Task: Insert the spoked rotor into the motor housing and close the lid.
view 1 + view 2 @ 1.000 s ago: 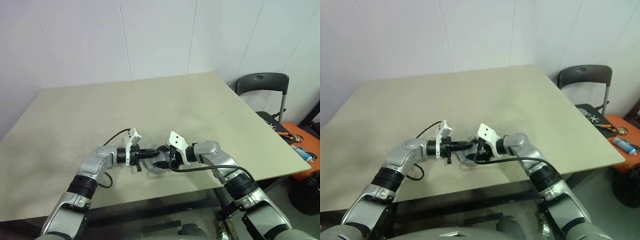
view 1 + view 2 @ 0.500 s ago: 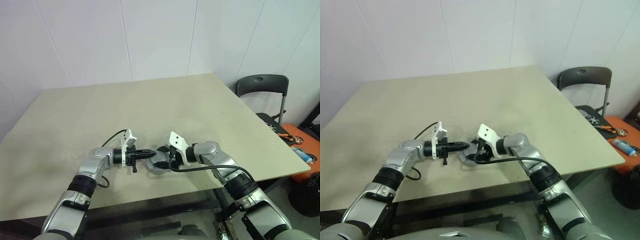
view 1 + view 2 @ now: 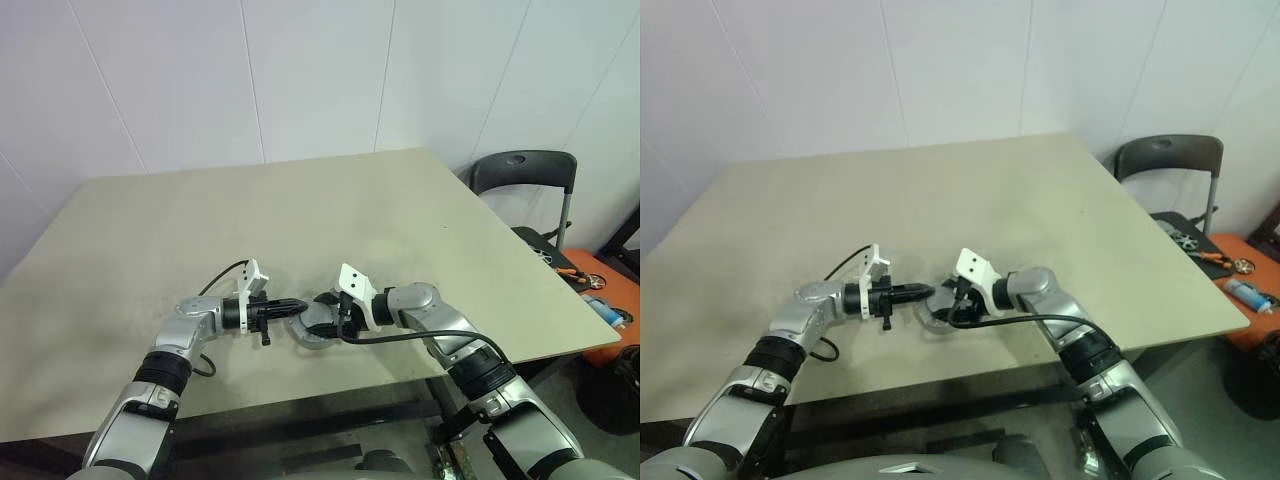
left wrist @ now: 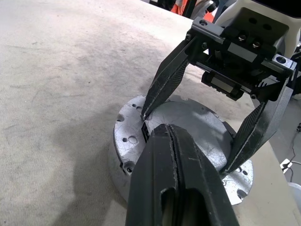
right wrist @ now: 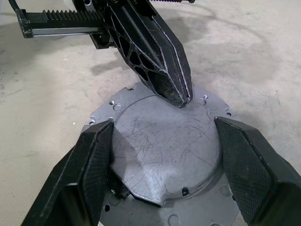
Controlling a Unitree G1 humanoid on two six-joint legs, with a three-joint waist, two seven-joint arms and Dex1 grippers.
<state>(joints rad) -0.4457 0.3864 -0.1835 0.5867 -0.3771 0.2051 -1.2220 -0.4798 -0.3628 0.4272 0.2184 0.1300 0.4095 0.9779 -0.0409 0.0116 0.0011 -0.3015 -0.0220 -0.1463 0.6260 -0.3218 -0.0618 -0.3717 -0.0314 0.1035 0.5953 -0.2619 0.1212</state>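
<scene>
Lid (image 5: 164,146) is already on the motor housing (image 4: 123,162), near the front edge of the tabletop (image 3: 300,230). Spoked rotor can't be seen; my read is it's inside under the lid, not confirmable.

Right gripper (image 5: 164,155): 2 fingers (image 5: 91,165) spread wide, straddling the lid's raised centre, 1 each side, tips at or just off its rim. Whether they actually press on it, cannot tell. Likely purpose: keep the lid centred and stop the stack sliding or rotating while the other arm works.

Left gripper (image 4: 171,136): fingers closed flat together, holding nothing, used as a single blunt probe. Tip sits at the lid's edge on the side facing the left arm, between the right fingers' span, pointing across toward them. Contact vs. just above: cannot tell. Closed fingers make sense here: stiffer for pushing or nudging than an open pair.

Judgement: late stage, seating or aligning the lid's notches to the housing flange. Risk: an off-centre push tilts the lid or skids the housing sideways.

Beyond the fingers: bare tabletop; a chair (image 3: 525,170) off its far right corner.
</scene>
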